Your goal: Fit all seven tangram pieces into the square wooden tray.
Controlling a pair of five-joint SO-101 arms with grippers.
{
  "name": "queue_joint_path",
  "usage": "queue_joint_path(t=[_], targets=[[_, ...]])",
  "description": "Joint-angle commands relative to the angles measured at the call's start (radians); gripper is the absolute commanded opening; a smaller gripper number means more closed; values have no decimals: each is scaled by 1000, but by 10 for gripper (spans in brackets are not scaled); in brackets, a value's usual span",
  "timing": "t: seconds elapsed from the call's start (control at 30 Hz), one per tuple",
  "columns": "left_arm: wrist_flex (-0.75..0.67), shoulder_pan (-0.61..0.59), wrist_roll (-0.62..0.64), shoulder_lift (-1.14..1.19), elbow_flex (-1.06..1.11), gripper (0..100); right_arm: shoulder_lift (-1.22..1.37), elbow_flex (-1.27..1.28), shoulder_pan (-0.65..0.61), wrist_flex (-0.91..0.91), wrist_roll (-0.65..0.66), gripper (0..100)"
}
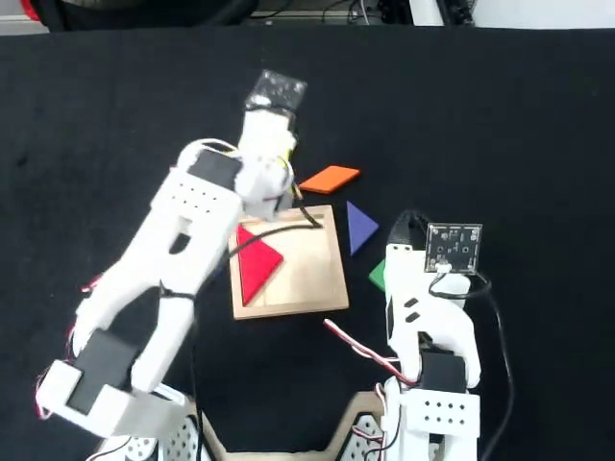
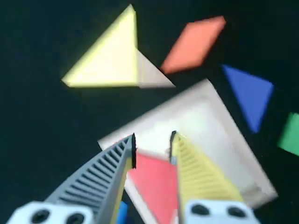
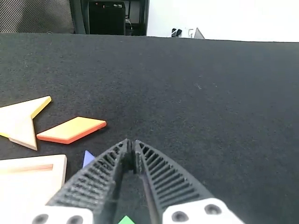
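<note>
- The square wooden tray (image 1: 309,279) lies in the middle of the black table (image 1: 509,125). The flat red triangle (image 1: 256,261) sits inside it, on the left arm's side.
- The left fingers (image 2: 100,175) hang apart over the tray, holding nothing.
- The right fingers (image 3: 96,179) are pressed together and empty, near the small blue triangle (image 1: 360,228) and the green piece (image 1: 378,276).
- I think the big yellow triangle (image 2: 110,58), just past the tray, is a good next pick. Pinch two flat edges, lift straight up, then turn it to sit snug against the red one.
- The table looks like dark cloth. The thin orange slanted piece (image 1: 330,179) lies near the tray.
- Behind the table stand a white wall (image 3: 224,18) and a dark box (image 3: 107,16).
</note>
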Motion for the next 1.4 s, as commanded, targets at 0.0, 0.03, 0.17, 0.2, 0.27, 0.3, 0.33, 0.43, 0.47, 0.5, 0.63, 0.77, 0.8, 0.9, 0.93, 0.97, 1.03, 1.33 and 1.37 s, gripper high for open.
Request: queue_joint_path(t=[0.0, 0.03, 0.17, 0.2, 0.27, 0.3, 0.33, 0.43, 0.47, 0.5, 0.63, 0.77, 0.8, 0.9, 0.93, 0.97, 1.03, 1.33, 1.37], targets=[[-98, -120, -259, 83, -160, 244, 1, -28, -12, -26, 9, 15], [-124, -142, -287, 121, -206, 269, 1, -28, -12, -26, 9, 15], [-247, -171, -173, 328, -337, 266, 1, -27, -14, -26, 12, 15], [-275, -168, -146, 387, -363, 251, 1, -27, -14, -26, 12, 15], [-311, -147, -115, 480, -397, 209, 1, -27, -14, -26, 12, 15], [-310, -131, -118, 509, -417, 184, 1, -27, -14, -26, 12, 15], [-299, -120, -121, 520, -438, 156, 1, -27, -14, -26, 12, 15], [-298, -114, -118, 537, -467, 91, 1, -27, -14, -26, 12, 15], [-298, -117, -118, 540, -464, 82, 1, -27, -14, -26, 12, 15], [-292, -117, -120, 549, -464, 80, 1, -27, -14, -26, 12, 15], [-287, -137, -123, 603, -467, 80, 1, -22, -43, -35, 14, 15], [-242, -173, -124, 661, -472, 80, 1, -10, -57, -40, 69, 13], [-224, -180, -124, 678, -475, 80, 1, -10, -57, -40, 74, 12], [-176, -199, -124, 700, -476, 80, 1, -10, -57, -40, 75, 12], [-160, -200, -124, 700, -476, 80, 1, -10, -57, -40, 75, 12], [-152, -200, -126, 707, -476, 80, 1, -10, -57, -40, 75, 12], [-147, -202, -169, 710, -467, 79, 1, -10, -57, -40, 75, 12], [3, -286, -244, 689, -495, 77, 1, -10, -57, -40, 77, 12], [32, -303, -244, 678, -510, 77, 1, -10, -57, -40, 77, 12]])
